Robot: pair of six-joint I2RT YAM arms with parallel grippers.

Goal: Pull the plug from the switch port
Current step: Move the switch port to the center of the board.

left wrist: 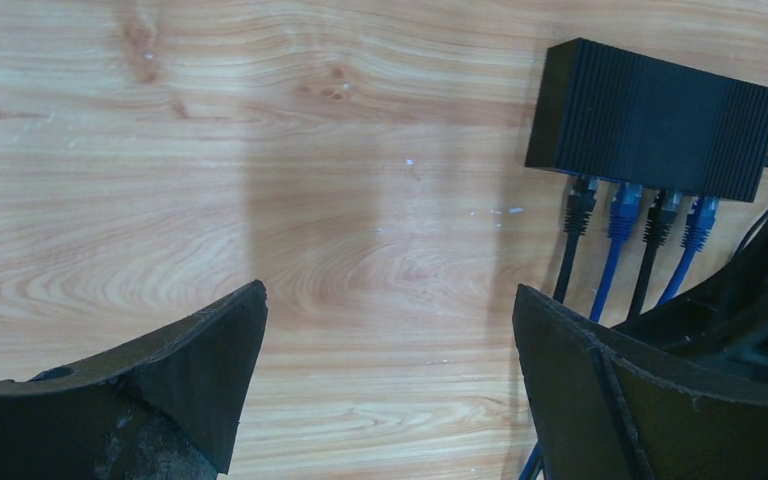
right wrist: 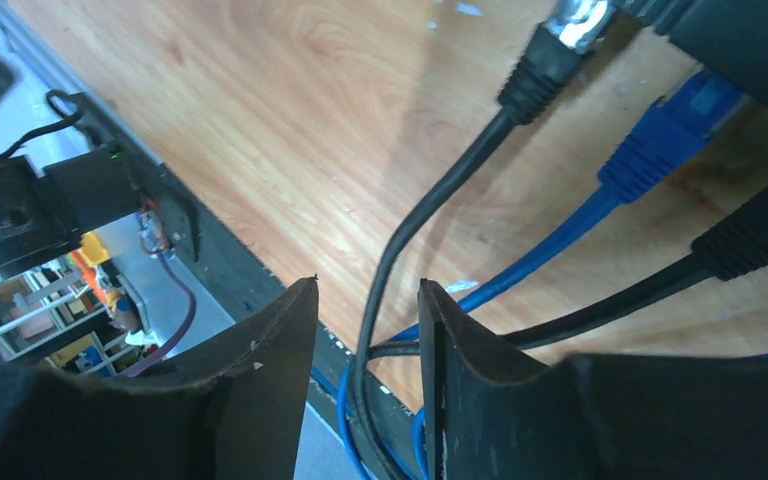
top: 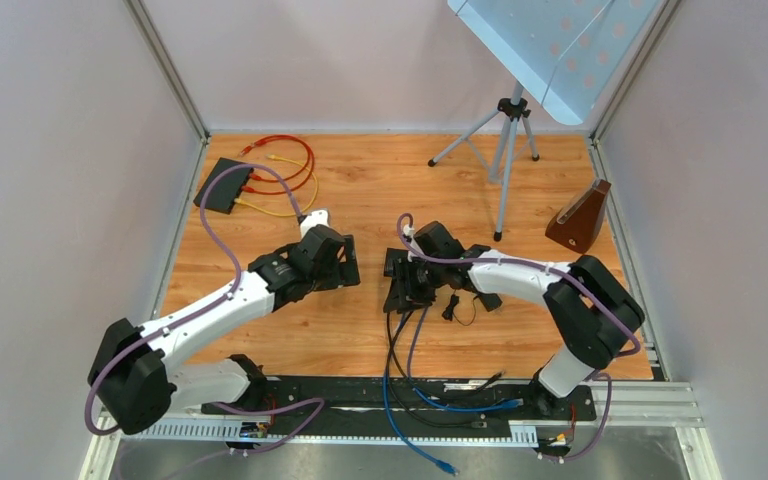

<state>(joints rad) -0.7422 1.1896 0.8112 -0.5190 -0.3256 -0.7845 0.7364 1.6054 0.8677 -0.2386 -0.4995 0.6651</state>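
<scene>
Black cable (right wrist: 388,255) is passing between the jaws of our right gripper (right wrist: 368,350), which are standing narrowly apart, not pinching it. Its plug (right wrist: 545,65) is lying at one o'clock, against the switch (right wrist: 750,40). Our left gripper (left wrist: 390,380) is hanging wide open, empty, farther off.

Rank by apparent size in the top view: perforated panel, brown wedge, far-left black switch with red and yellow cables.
1. perforated panel: largest by far, though it is raised on its tripod, so likely nearer the camera.
2-3. brown wedge and black switch: they look about alike, so I am not ranking them.
</scene>
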